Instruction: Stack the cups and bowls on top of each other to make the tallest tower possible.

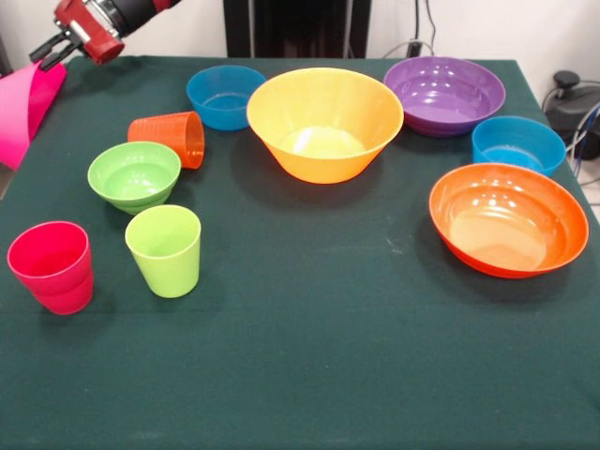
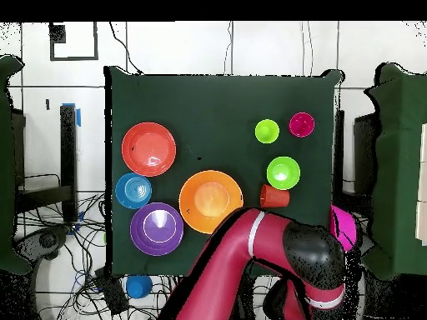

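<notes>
My gripper (image 1: pixel 47 52) is at the table's far left corner, shut on the rim of the big pink bowl (image 1: pixel 26 108), which hangs tilted past the table edge; the bowl also shows in the overhead view (image 2: pixel 340 227). The orange cup (image 1: pixel 173 139) lies on its side. The lime green cup (image 1: pixel 164 249) and the pinkish red cup (image 1: pixel 52 265) stand upright. The small green bowl (image 1: pixel 134 174), the yellow-orange bowl (image 1: pixel 324 122), the purple bowl (image 1: pixel 443 94), the red-orange bowl (image 1: pixel 506 217) and two blue bowls (image 1: pixel 225 96) (image 1: pixel 517 143) sit apart. No tower stands.
The green table (image 1: pixel 300 375) has free cloth along its near half. In the overhead view my arm (image 2: pixel 258 258) covers the table's far left corner. Cables and black equipment (image 1: pixel 572 103) lie off the table's right side.
</notes>
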